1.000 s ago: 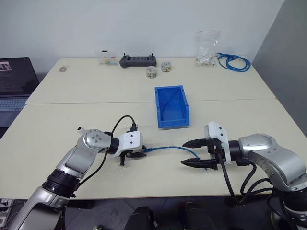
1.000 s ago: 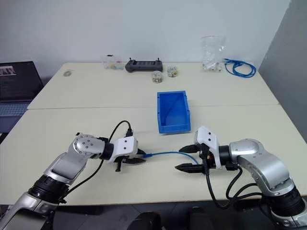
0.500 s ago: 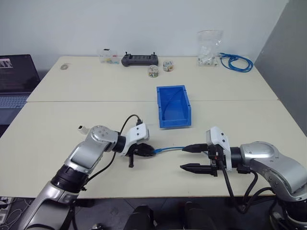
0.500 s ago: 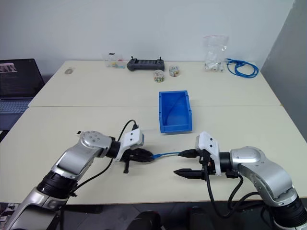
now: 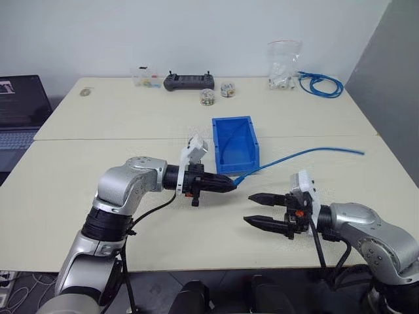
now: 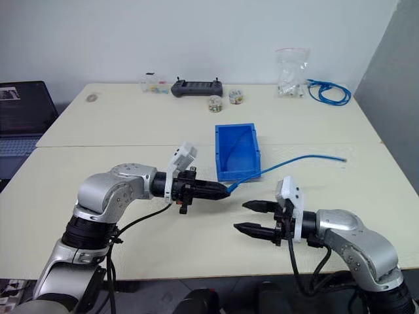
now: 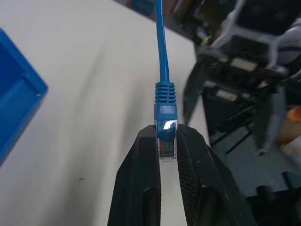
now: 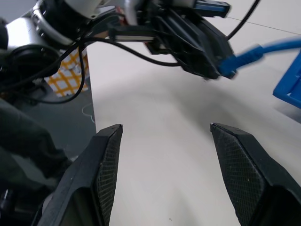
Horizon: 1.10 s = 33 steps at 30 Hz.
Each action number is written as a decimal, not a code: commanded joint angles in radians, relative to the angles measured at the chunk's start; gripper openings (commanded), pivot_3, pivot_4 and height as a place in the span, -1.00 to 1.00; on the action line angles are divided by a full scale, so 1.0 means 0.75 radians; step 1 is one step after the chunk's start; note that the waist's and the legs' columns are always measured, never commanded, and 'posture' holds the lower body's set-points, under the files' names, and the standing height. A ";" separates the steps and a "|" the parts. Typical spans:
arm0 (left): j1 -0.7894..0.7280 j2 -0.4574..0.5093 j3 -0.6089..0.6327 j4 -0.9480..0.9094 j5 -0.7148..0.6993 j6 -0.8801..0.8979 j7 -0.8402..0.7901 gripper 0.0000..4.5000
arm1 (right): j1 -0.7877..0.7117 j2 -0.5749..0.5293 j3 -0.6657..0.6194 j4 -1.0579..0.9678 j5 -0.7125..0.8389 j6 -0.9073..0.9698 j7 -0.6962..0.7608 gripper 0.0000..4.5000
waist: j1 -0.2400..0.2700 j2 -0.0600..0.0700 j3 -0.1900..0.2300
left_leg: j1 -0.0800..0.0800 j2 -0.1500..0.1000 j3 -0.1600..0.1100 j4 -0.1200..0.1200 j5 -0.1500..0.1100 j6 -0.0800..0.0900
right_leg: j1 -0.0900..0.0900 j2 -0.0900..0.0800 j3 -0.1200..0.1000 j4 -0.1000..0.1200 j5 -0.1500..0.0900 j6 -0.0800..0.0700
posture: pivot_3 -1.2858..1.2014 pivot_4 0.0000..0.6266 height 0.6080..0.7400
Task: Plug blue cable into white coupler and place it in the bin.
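My left gripper (image 5: 230, 186) is shut on the clear plug (image 7: 165, 141) of the blue cable (image 5: 301, 156), held above the table just in front of the bin (image 5: 236, 169). From the plug the cable arcs up and away to the right, passing above my right gripper (image 5: 249, 209). That gripper stands open with nothing between its fingers, well above the table, pointing toward the left gripper with a small gap between them. The right wrist view shows the left gripper (image 8: 214, 68) with the cable's blue boot ahead of my open right gripper (image 8: 165, 127). The bin is empty. The white coupler is hidden.
Along the far edge stand a black controller (image 5: 189, 82), two small round jars (image 5: 207, 97), a small clear box (image 5: 145, 77), a clear plastic bag (image 5: 283, 65) and a coiled bundle of blue cable (image 5: 321, 84). A laptop (image 5: 19, 104) sits off the table's left side.
My left gripper has risen, swung right and rolled, lifting the cable's plug end off the table. The cable no longer lies between the right gripper's fingers. The right gripper has stayed put, still open.
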State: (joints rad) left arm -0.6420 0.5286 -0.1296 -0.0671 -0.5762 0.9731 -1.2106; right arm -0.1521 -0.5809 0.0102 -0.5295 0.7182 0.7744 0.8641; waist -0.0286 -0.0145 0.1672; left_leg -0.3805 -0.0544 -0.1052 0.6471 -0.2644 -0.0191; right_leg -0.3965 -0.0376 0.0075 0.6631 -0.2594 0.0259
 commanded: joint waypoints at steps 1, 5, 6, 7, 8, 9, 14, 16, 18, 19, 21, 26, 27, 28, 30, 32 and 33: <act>-0.020 0.020 0.051 -0.037 -0.108 0.063 -0.020 -0.91 | -0.047 0.018 -0.074 0.013 0.133 0.043 -0.016 0.40 | -0.001 0.000 0.000 | 0.000 0.000 0.000 0.000 0.000 0.000 | 0.000 0.000 0.000 0.000 0.000 0.000 | 0.03 -0.52 1.00; -0.022 0.063 0.054 -0.076 -0.189 0.121 -0.044 -0.91 | -0.142 0.068 -0.090 0.060 0.238 0.099 -0.060 0.40 | -0.004 0.000 0.000 | 0.000 0.000 0.000 0.000 0.000 0.000 | 0.000 0.000 0.000 0.000 0.001 -0.001 | 0.03 -0.52 1.00; -0.022 0.071 0.055 -0.081 -0.202 0.128 -0.044 -0.91 | -0.160 0.079 -0.090 0.065 0.258 0.108 -0.069 0.40 | -0.003 0.000 0.000 | 0.000 0.000 0.000 -0.001 0.000 0.000 | -0.001 0.000 0.000 0.000 0.000 -0.001 | 0.03 -0.52 1.00; -0.021 0.078 0.057 -0.085 -0.216 0.136 -0.044 -0.91 | -0.177 0.089 -0.091 0.071 0.278 0.118 -0.080 0.40 | -0.002 0.000 0.000 | 0.000 0.000 0.000 -0.001 0.000 0.000 | -0.001 0.000 0.000 0.000 0.000 -0.001 | 0.03 -0.52 1.00; -0.021 0.084 0.060 -0.090 -0.227 0.143 -0.041 -0.91 | -0.195 0.101 -0.090 0.079 0.295 0.129 -0.091 0.40 | -0.001 0.000 0.000 | 0.000 0.000 0.000 -0.001 0.000 0.000 | -0.001 0.000 0.000 0.000 0.001 -0.002 | 0.03 -0.52 1.00; -0.019 0.089 0.062 -0.094 -0.237 0.147 -0.039 -0.91 | -0.210 0.111 -0.087 0.087 0.309 0.135 -0.100 0.40 | -0.001 0.000 0.000 | 0.000 0.000 0.000 -0.001 0.000 0.000 | -0.001 0.000 0.000 0.000 0.001 -0.002 | 0.03 -0.52 1.00; -0.013 0.103 0.064 -0.108 -0.269 0.155 -0.017 -0.91 | -0.265 0.158 -0.088 0.121 0.384 0.177 -0.137 0.40 | 0.000 0.000 0.000 | -0.001 0.000 0.000 -0.001 0.000 0.000 | -0.002 0.000 0.001 0.000 0.001 -0.003 | 0.03 -0.52 1.00; -0.016 0.102 0.069 -0.110 -0.281 0.159 -0.007 -0.91 | -0.279 0.158 -0.078 0.132 0.394 0.188 -0.131 0.40 | 0.000 0.000 0.000 | -0.001 0.000 0.000 -0.001 0.000 0.000 | -0.002 0.000 0.001 0.000 0.002 -0.003 | 0.03 -0.52 1.00; -0.020 0.102 0.071 -0.109 -0.288 0.161 0.000 -0.91 | -0.287 0.155 -0.069 0.140 0.395 0.194 -0.125 0.40 | 0.000 0.000 0.000 | -0.001 0.000 0.001 -0.001 0.000 0.000 | -0.003 0.000 0.002 0.000 0.002 -0.003 | 0.03 -0.52 1.00; -0.023 0.104 0.071 -0.108 -0.294 0.162 0.005 -0.91 | -0.292 0.156 -0.065 0.144 0.399 0.197 -0.123 0.40 | -0.001 0.000 0.000 | -0.001 0.000 0.001 -0.001 0.000 0.000 | -0.003 0.000 0.002 0.000 0.002 -0.003 | 0.03 -0.52 1.00; -0.023 0.108 0.072 -0.111 -0.305 0.163 0.012 -0.91 | -0.298 0.157 -0.061 0.148 0.404 0.202 -0.119 0.16 | -0.001 0.000 0.000 | -0.001 0.000 0.001 -0.001 0.000 0.000 | -0.004 0.000 0.002 0.001 0.002 -0.003 | 0.03 -0.52 1.00; -0.019 0.111 0.072 -0.121 -0.327 0.163 0.032 -0.91 | -0.304 0.150 -0.050 0.142 0.415 0.209 -0.109 -0.37 | -0.001 0.000 0.000 | -0.002 0.000 0.002 -0.001 0.000 0.000 | -0.005 0.000 0.003 0.001 0.002 -0.003 | 0.03 -0.52 1.00; -0.018 0.108 0.074 -0.124 -0.334 0.164 0.039 -0.91 | -0.303 0.147 -0.047 0.140 0.414 0.209 -0.107 -0.45 | -0.001 0.000 0.000 | -0.003 0.000 0.002 -0.001 0.000 0.000 | -0.006 0.000 0.003 0.001 0.002 -0.003 | 0.03 -0.52 1.00; -0.018 0.105 0.075 -0.125 -0.341 0.166 0.045 -0.91 | -0.302 0.142 -0.045 0.137 0.415 0.209 -0.104 -0.57 | -0.001 0.000 0.000 | -0.003 0.000 0.002 -0.001 0.000 0.000 | -0.006 0.000 0.003 0.002 0.002 -0.003 | 0.03 -0.52 1.00; -0.017 0.105 0.073 -0.127 -0.346 0.163 0.053 -0.91 | -0.300 0.129 -0.044 0.132 0.416 0.211 -0.095 -0.74 | -0.001 0.000 0.000 | -0.004 0.000 0.003 -0.001 0.000 0.000 | -0.008 0.000 0.004 0.002 0.002 -0.004 | 0.03 -0.52 1.00; -0.019 0.104 0.073 -0.125 -0.351 0.163 0.061 -0.91 | -0.301 0.118 -0.043 0.128 0.419 0.213 -0.091 -0.94 | -0.001 0.000 0.000 | -0.004 0.000 0.004 -0.001 0.000 0.000 | -0.009 0.000 0.005 0.003 0.003 -0.005 | 0.03 -0.52 1.00; -0.021 0.102 0.073 -0.122 -0.350 0.160 0.063 -0.91 | -0.301 0.110 -0.042 0.124 0.422 0.216 -0.086 -0.97 | -0.001 0.000 0.000 | -0.004 0.000 0.004 -0.001 0.000 0.000 | -0.009 0.000 0.005 0.003 0.003 -0.005 | 0.03 -0.52 1.00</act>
State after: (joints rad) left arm -0.6417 0.6040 -0.1103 -0.1416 -0.8231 1.1049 -1.1707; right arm -0.3671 -0.4858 -0.0242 -0.3972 1.0055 0.9284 0.7753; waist -0.0294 -0.0144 0.1673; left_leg -0.3838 -0.0544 -0.1019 0.6463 -0.2644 -0.0190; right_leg -0.4035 -0.0375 0.0114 0.6651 -0.2571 0.0218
